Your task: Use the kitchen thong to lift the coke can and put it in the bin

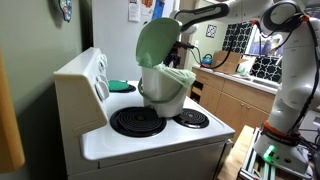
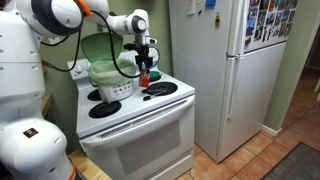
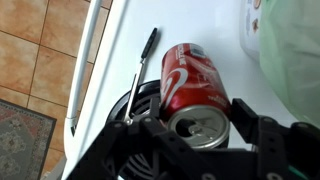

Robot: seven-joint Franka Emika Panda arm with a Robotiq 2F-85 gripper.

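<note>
Leftmost, a slim black kitchen tong [image 3: 143,72] lay on the stove. Right of it, the half-closed gripper [image 3: 198,122] apparently clamped the light, slick, easily dented red aluminium cola can [image 3: 192,80] near its rim, beside the white green-lidded bin [image 3: 295,60].

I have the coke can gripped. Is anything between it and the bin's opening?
Nothing visible. The lid is up, and the bin stands right beside the coke can. The can likely only has to clear the bin's rim.

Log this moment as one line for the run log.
tool: closed on coke can | can: over stovetop, not yet in bin | bin: lid up, beside can
</note>
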